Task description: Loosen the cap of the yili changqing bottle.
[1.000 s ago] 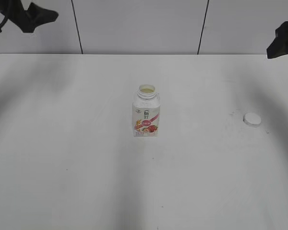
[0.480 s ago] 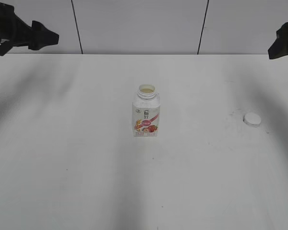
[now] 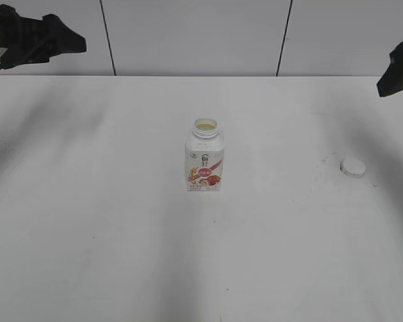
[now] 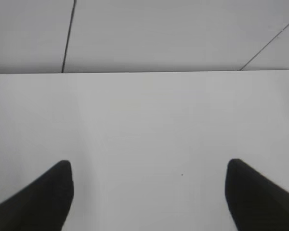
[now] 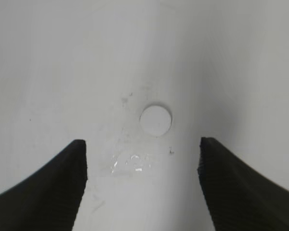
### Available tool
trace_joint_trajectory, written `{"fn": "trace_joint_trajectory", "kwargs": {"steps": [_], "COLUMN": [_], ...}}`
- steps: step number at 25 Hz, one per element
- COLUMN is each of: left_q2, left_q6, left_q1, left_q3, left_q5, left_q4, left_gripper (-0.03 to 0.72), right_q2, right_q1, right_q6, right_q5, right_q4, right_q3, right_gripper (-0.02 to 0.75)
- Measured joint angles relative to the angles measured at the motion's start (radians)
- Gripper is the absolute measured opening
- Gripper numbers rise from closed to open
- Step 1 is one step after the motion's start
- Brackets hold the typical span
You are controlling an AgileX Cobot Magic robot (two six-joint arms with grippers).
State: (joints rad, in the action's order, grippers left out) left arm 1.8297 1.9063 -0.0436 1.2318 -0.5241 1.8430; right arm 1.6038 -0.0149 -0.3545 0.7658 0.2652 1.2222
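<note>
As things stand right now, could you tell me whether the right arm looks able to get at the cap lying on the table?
Probably yes. The cap lies alone on the bare table, apart from the bottle, and the right gripper hangs above it with its jaws open and nothing in between.

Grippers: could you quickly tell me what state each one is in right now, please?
Left gripper: open, holding nothing.
Right gripper: open, empty, above the cap.

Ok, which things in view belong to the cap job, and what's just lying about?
Job:
- yili changqing bottle, upright, neck open
- cap, off, lying on the table right of the bottle

Lying about:
- small wet patch near the cap
- table otherwise bare
</note>
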Motion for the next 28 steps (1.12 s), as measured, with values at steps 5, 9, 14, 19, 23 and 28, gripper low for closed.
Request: {"fn": "trace_joint_trajectory", "kwargs": {"steps": [5, 9, 14, 19, 23, 28], "left_q2": [-0.011, -0.034, -0.042, -0.042, -0.042, -0.042], "left_q6": [-0.051, -0.061, -0.063, -0.064, -0.068, -0.069], "left_q1": [0.0, -0.016, -0.049, -0.08, -0.087, -0.087], "left_q3": [0.0, 0.0, 0.0, 0.0, 0.0, 0.0], "left_q5": [-0.047, -0.094, -0.2, -0.257, -0.259, -0.261], "left_q4": [0.0, 0.0, 0.0, 0.0, 0.0, 0.0], "left_gripper": [0.586, 0.586, 0.586, 0.586, 0.586, 0.586], "right_q2": [-0.039, -0.135, -0.308, -0.505, -0.708, -0.96], "right_q1": [0.0, 0.0, 0.0, 0.0, 0.0, 0.0], "right_q6": [0.0, 0.001, 0.028, 0.074, 0.108, 0.136], "right_q5": [0.096, 0.16, 0.253, 0.33, 0.355, 0.43], "right_q4": [-0.025, -0.017, 0.013, 0.012, 0.0, -0.004], "right_q3": [0.0, 0.0, -0.044, -0.136, -0.23, -0.331], "right_gripper": [0.566, 0.566, 0.566, 0.566, 0.566, 0.566]}}
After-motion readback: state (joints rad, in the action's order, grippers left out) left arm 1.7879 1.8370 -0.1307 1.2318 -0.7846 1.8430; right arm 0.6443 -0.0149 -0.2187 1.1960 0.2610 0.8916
